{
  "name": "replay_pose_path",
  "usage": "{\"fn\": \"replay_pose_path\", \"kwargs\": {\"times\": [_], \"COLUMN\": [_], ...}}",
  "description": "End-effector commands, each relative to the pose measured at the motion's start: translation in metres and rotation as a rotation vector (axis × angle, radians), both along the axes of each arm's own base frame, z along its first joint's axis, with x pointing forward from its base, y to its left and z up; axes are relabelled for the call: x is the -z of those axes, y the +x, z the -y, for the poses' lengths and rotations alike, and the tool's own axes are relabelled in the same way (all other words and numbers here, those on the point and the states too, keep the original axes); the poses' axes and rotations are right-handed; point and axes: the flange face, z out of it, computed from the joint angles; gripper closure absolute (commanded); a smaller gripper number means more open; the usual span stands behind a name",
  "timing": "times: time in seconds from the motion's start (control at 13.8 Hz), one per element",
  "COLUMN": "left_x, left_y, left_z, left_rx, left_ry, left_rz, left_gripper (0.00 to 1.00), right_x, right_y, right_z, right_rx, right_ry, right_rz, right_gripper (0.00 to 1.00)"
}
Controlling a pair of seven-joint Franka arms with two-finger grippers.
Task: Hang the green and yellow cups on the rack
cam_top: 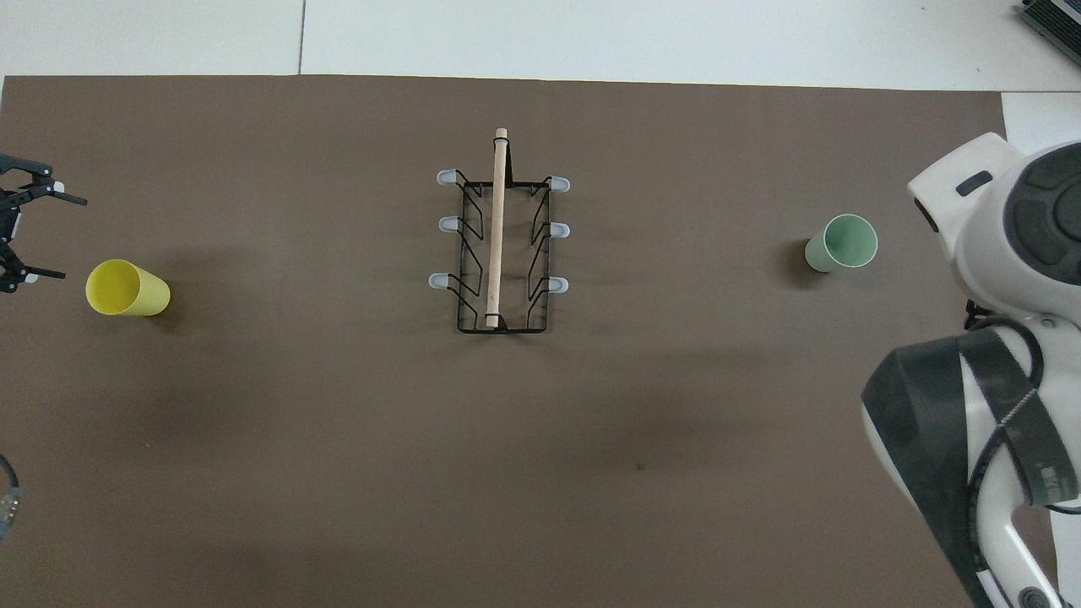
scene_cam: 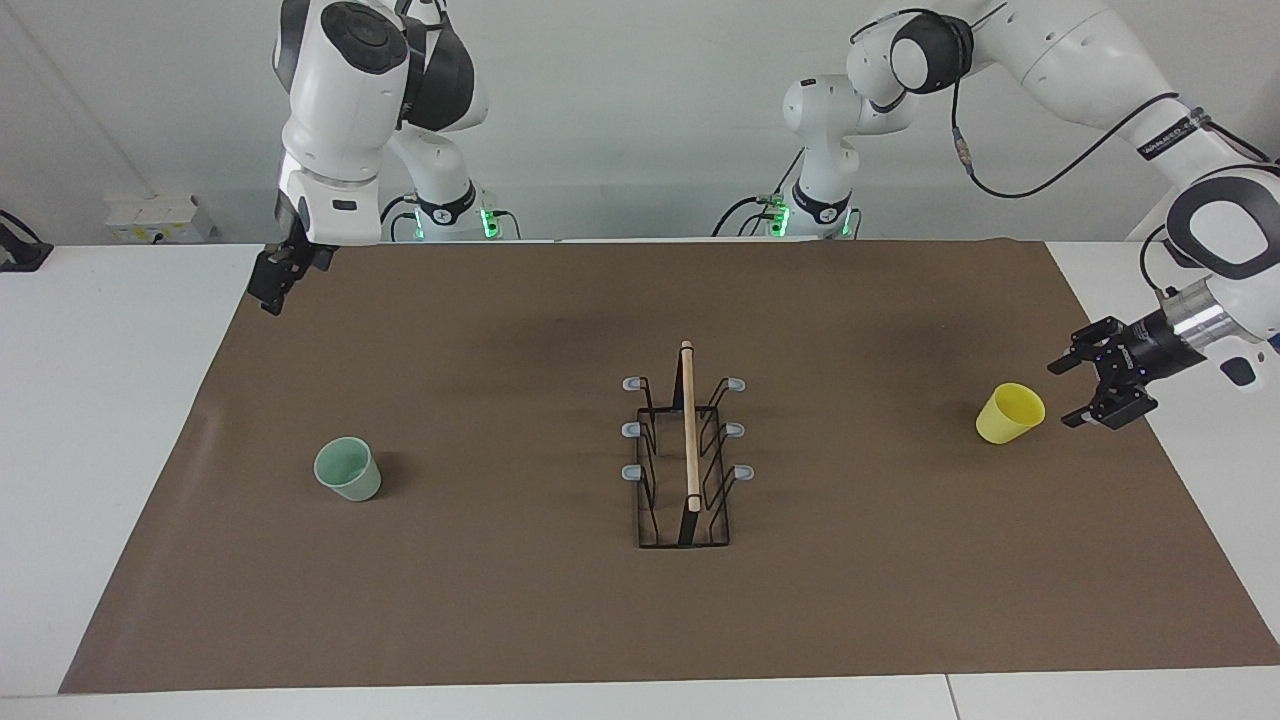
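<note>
The yellow cup [scene_cam: 1010, 413] stands mouth up on the brown mat toward the left arm's end; it also shows in the overhead view [cam_top: 127, 289]. My left gripper [scene_cam: 1060, 396] is well above the table near it, open, fingers pointing at the cup, a small gap away; it shows in the overhead view [cam_top: 69, 238] too. The pale green cup [scene_cam: 348, 468] [cam_top: 840, 243] stands mouth up toward the right arm's end. My right gripper [scene_cam: 270, 285] hangs over the mat's corner nearest the robots, well away from the green cup. The rack [scene_cam: 685, 450] [cam_top: 498, 245] stands mid-table, its pegs bare.
The brown mat [scene_cam: 500, 600] covers most of the white table. The right arm's body [cam_top: 1005, 380] fills the overhead view's corner beside the green cup. A blue box edge [scene_cam: 1272, 320] lies off the mat at the left arm's end.
</note>
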Motion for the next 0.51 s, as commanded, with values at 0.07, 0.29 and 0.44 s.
{"fn": "replay_pose_path", "kwargs": {"times": [0.07, 0.29, 0.44], "left_x": [0.037, 0.086, 0.097], "left_y": [0.009, 0.005, 0.004], "left_z": [-0.036, -0.087, -0.089], "left_rx": [-0.115, -0.286, -0.302], "left_ry": [0.026, -0.069, -0.09], "left_rz": [0.017, -0.003, -0.021], "left_gripper": [0.0, 0.0, 0.0], "right_x": [0.018, 0.052, 0.095], "right_y": [-0.002, 0.007, 0.017], "right_z": [0.01, 0.0, -0.029], "right_rx": [-0.132, -0.175, -0.171], "right_ry": [-0.083, -0.138, -0.224], "right_rz": [-0.039, -0.076, -0.096], "right_gripper": [0.0, 0.0, 0.0]}}
